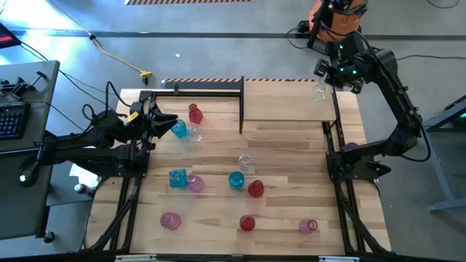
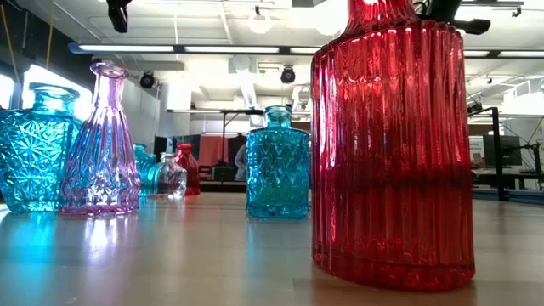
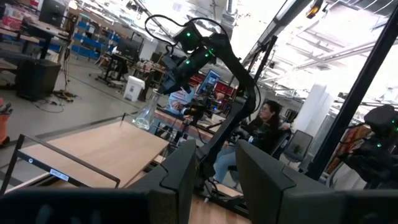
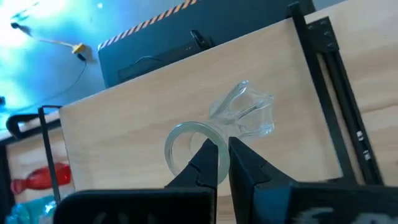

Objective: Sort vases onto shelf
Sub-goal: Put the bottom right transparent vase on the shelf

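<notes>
My right gripper is shut on a clear glass vase over the far right corner of the pale shelf. In the left wrist view this vase hangs tilted just over the board. My left gripper is open with nothing between its fingers. It stays raised at the table's left, beside a turquoise vase, a clear one and a red one. Several more pink, red, turquoise and clear vases stand on their bases on the tabletop. My right gripper pinches the clear vase at the rim of its round mouth between its two fingers. The fingers come from above, slanting down. The vase hangs tilted below them, its body toward the shelf. I cannot tell whether its base touches the board.
Black bars edge the shelf. Loose vases stand in the table's middle and near part, among them a turquoise one, a red one and a pink one. A ribbed red vase stands close to the low camera. A person sits beyond the table.
</notes>
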You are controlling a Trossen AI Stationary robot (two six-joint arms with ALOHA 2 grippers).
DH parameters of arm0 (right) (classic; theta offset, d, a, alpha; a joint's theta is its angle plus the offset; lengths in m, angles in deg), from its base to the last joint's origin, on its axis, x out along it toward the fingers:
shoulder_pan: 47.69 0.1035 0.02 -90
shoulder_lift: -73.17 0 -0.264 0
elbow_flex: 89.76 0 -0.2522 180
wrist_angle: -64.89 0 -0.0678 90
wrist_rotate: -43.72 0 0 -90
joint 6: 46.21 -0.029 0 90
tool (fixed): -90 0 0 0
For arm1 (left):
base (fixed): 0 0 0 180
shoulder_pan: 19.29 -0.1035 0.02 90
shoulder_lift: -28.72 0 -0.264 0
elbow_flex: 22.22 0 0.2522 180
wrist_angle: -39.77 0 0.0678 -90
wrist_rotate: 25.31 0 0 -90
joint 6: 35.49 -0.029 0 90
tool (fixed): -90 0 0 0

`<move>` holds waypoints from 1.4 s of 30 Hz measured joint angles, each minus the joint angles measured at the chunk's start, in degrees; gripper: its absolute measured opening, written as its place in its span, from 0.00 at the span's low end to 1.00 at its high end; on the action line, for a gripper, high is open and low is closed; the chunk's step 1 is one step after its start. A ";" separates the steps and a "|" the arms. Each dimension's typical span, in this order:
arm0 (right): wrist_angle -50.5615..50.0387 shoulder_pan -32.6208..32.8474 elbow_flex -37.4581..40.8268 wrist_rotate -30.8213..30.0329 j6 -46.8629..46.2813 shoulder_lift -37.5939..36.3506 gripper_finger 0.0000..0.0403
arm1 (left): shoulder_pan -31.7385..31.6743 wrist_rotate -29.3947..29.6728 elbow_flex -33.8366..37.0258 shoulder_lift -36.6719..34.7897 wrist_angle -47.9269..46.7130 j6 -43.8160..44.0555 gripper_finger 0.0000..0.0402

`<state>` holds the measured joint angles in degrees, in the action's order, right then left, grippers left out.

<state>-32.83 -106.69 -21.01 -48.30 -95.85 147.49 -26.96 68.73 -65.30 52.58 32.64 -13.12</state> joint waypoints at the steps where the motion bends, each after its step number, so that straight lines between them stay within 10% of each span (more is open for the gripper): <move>1: 0.67 0.31 0.12 -0.27 -0.88 0.05 0.00 | -0.01 0.00 0.00 0.00 0.00 0.00 0.26; 11: 13.71 2.16 7.10 1.01 -7.03 0.35 0.00 | 0.00 -0.01 0.00 0.00 0.02 -0.01 0.26; 42: 11.10 0.50 8.15 -6.07 -14.47 0.35 0.00 | 0.01 -0.01 0.00 0.00 0.02 -0.02 0.26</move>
<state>-21.72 -106.19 -12.87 -54.37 -110.32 147.84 -26.95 68.72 -65.30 52.58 32.66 -13.15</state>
